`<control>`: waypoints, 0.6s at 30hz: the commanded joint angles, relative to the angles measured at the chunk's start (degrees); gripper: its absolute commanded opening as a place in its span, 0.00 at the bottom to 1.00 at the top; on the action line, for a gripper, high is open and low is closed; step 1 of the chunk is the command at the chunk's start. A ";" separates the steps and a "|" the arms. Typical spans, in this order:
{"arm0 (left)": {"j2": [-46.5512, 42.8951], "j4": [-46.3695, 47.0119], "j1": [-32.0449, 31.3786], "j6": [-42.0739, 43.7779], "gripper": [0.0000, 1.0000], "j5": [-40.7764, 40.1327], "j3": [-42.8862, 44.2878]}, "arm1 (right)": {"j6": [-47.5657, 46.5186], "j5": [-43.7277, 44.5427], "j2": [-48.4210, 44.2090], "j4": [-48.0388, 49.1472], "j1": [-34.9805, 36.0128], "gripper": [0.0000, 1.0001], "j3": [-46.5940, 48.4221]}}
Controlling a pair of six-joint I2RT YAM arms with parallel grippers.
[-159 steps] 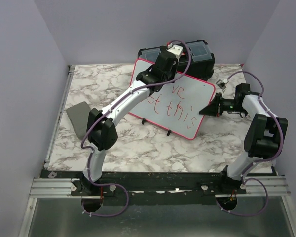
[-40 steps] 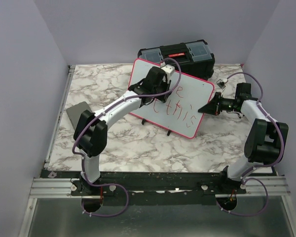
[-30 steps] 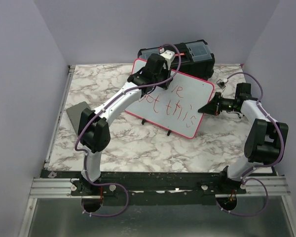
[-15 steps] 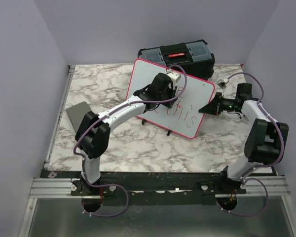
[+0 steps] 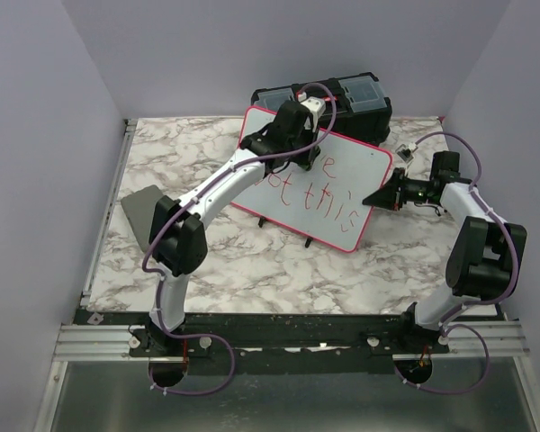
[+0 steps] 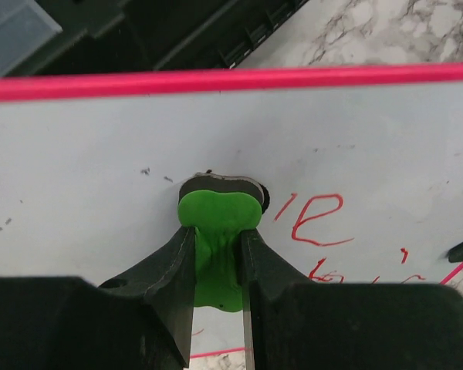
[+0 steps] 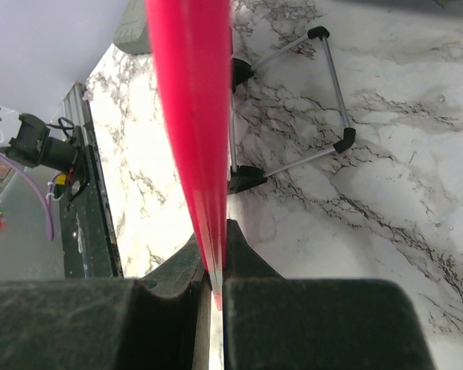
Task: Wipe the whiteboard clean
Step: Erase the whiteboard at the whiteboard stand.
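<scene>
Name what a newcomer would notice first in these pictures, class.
The whiteboard with red writing, propped in the middle of the table, draws the eye first. The left gripper pinches a green eraser against its upper part, while the right gripper clamps its right edge.

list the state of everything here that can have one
whiteboard: propped up at a tilt, red writing on it
eraser: clamped, held against the whiteboard
left fingers: shut on the eraser
right fingers: shut on the whiteboard's rim
toolbox: lid closed
</scene>
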 commanded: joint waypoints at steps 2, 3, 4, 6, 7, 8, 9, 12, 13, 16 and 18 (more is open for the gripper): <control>4.47 0.85 0.07 0.00 0.00 0.01 5.03 | -2.73 -3.35 -2.11 1.04 0.27 0.01 0.73; 4.65 0.82 -0.27 0.26 0.00 0.80 4.86 | -2.72 -3.35 -2.03 1.05 0.28 0.01 0.73; 4.78 0.70 -0.76 0.61 0.00 0.99 4.39 | -2.72 -3.35 -2.02 0.98 0.28 0.01 0.73; 4.42 1.29 -1.54 0.57 0.00 1.43 2.10 | -2.78 -3.35 -2.02 0.95 0.31 0.01 0.73; 3.77 2.06 -1.78 0.40 0.00 1.53 0.39 | -2.80 -3.35 -2.07 0.95 0.26 0.01 0.82; 3.07 3.00 -2.02 0.17 0.00 1.51 -1.94 | -2.80 -3.35 -2.11 0.89 0.26 0.01 0.82; 2.21 3.77 -2.26 -0.05 0.00 1.53 -4.59 | -2.83 -3.35 -2.11 0.88 0.29 0.01 0.82; -0.37 6.33 -2.78 -0.63 0.00 0.66 -11.32 | -2.89 -3.35 -2.13 0.84 0.26 0.01 0.82; -1.15 7.04 -2.83 -0.89 0.00 0.32 -13.40 | -2.87 -3.35 -2.03 0.88 0.28 0.01 0.84; -2.35 7.53 -3.00 -0.82 0.00 -0.54 -16.17 | -3.06 -3.44 -1.85 0.69 0.29 0.01 0.82; -2.47 7.10 -2.96 -0.27 0.00 -2.21 -15.64 | -3.24 -3.52 -1.69 0.53 0.25 0.01 0.91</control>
